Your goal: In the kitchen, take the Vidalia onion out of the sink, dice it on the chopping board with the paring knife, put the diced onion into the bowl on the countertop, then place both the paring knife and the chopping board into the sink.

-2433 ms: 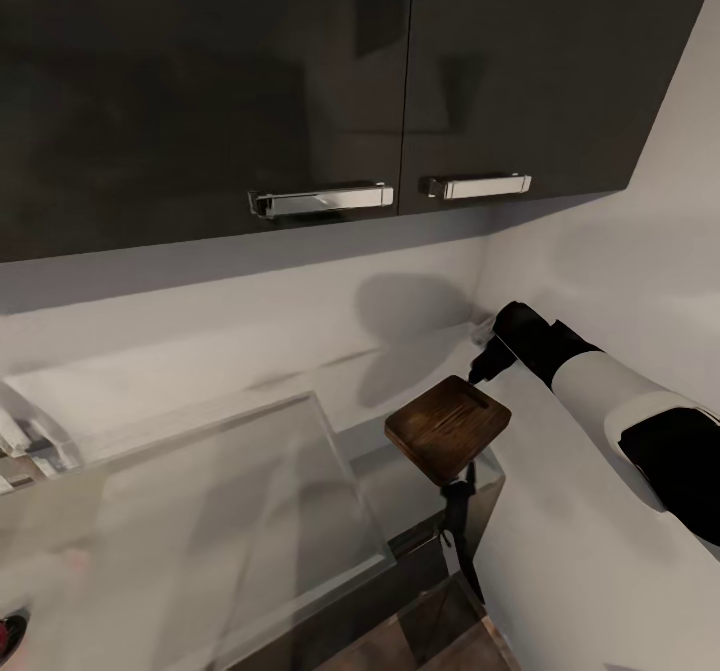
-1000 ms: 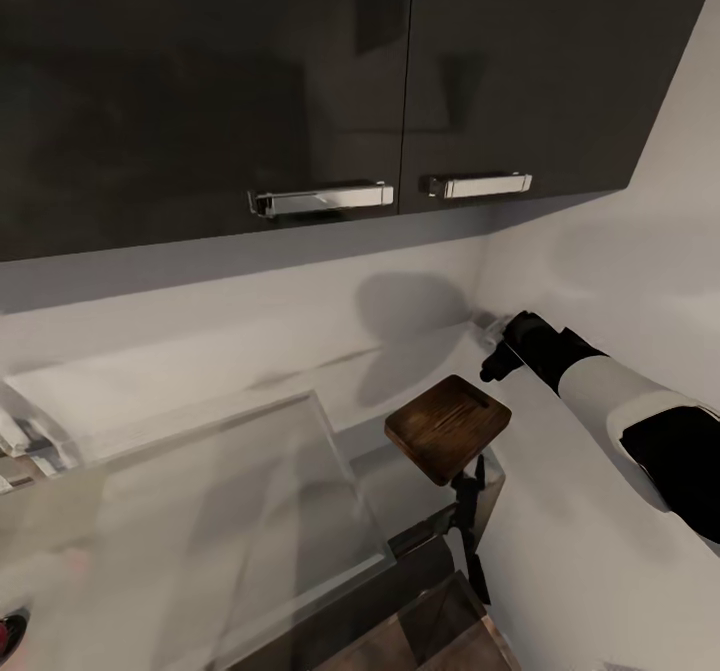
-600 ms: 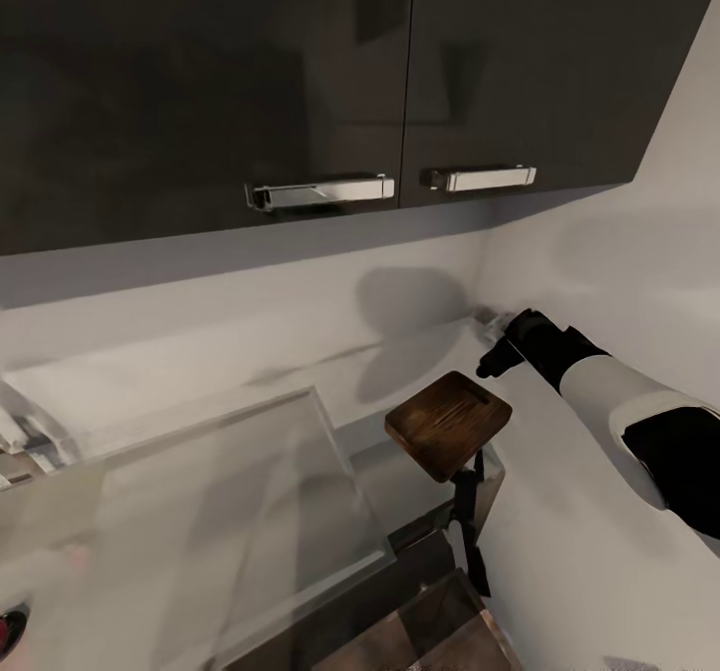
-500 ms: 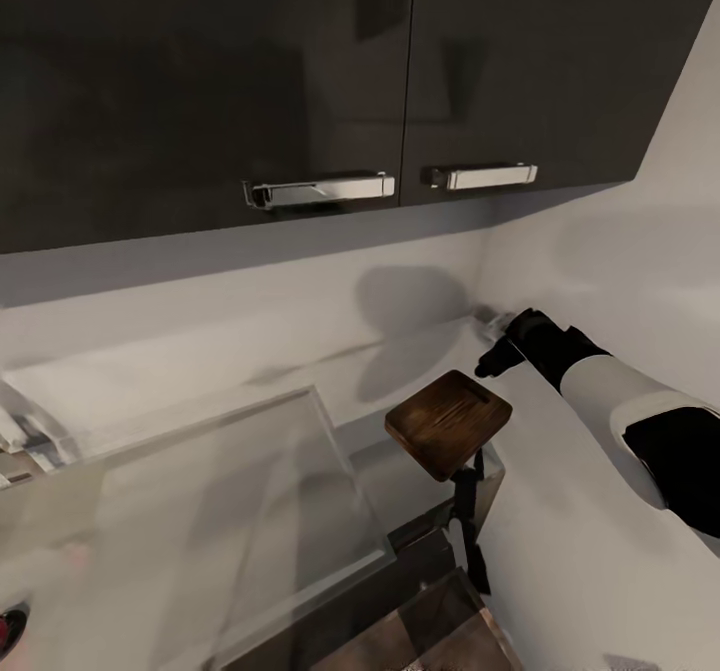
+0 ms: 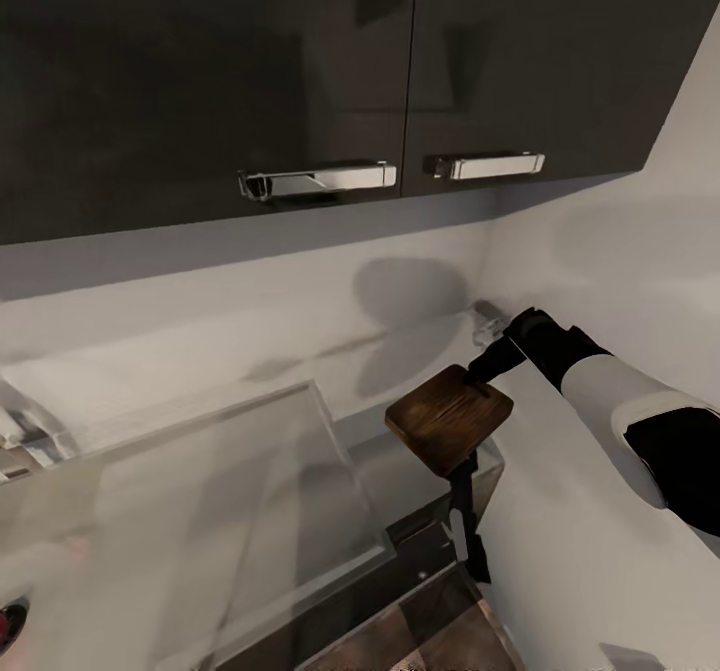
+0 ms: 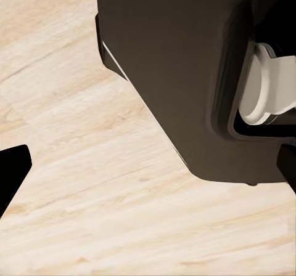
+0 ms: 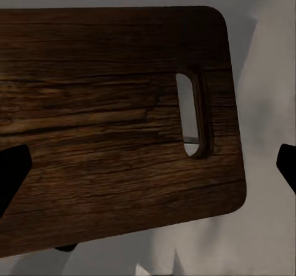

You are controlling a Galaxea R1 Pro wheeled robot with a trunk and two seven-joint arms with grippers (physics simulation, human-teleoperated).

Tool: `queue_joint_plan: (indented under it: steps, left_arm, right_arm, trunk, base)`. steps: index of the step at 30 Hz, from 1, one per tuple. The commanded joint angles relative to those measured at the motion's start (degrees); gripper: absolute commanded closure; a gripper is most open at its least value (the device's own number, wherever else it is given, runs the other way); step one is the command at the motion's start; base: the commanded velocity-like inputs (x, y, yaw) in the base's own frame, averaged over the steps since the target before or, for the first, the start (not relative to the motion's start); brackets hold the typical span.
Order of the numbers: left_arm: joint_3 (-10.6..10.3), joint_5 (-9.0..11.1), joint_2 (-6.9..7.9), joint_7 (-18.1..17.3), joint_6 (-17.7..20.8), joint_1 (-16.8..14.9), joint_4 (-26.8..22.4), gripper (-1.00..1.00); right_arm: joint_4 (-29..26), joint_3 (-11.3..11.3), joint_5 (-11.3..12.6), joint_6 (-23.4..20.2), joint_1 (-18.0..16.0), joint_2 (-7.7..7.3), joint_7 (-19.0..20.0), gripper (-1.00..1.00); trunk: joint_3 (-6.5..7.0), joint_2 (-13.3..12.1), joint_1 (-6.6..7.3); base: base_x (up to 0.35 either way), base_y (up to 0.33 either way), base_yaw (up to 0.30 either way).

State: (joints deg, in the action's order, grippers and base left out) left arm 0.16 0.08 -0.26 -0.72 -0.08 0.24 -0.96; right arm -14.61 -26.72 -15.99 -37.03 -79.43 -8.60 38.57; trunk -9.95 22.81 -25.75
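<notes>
The dark-brown chopping board lies at the right end of the grey countertop, jutting over its corner. My right gripper hovers at the board's far edge by the slot handle, open. In the right wrist view the board and its slot spread wide between the fingers of the right gripper, which grip nothing. A slim dark thing hangs below the board; I cannot tell whether it is the paring knife. The steel sink lies to the left. My left gripper is open over pale wood floor. The onion and the bowl are out of view.
Dark glossy wall cabinets with chrome handles hang close above the counter. A white wall closes the corner behind my right arm. A small red spot shows at the sink's near left edge. My dark base stands beside the left gripper.
My right gripper has dropped from the corner wall toward the board's far edge. The whole head view has shifted slightly, so the camera has moved. The board has stayed put.
</notes>
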Motion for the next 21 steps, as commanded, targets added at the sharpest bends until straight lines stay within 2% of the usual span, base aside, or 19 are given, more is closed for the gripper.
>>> queue_joint_plan:
  steps: [1,15,21]
  left_arm:
    - [0.0,0.0,0.0,-0.1,0.0,0.0,-0.1,-1.0]
    - [0.0,0.0,0.0,-0.1,0.0,0.0,-0.1,-1.0]
    - [0.0,0.0,0.0,-0.1,0.0,0.0,-0.1,-1.0]
  right_arm:
    - [-0.1,0.0,-0.6,-0.1,0.0,-0.07,0.8,-1.0]
    - [-0.6,0.1,-0.8,-0.3,0.0,-0.69,0.6,-1.0]
    - [-1.8,0.2,-0.8,-0.4,0.0,-1.2,-1.9,-1.0]
  trunk:
    - [-0.19,0.1,-0.03]
    - [-0.62,0.1,-0.03]
    - [-1.04,0.1,-0.03]
  base:
    - [0.0,0.0,0.0]
    - [0.0,0.0,0.0]
    - [0.0,0.0,0.0]
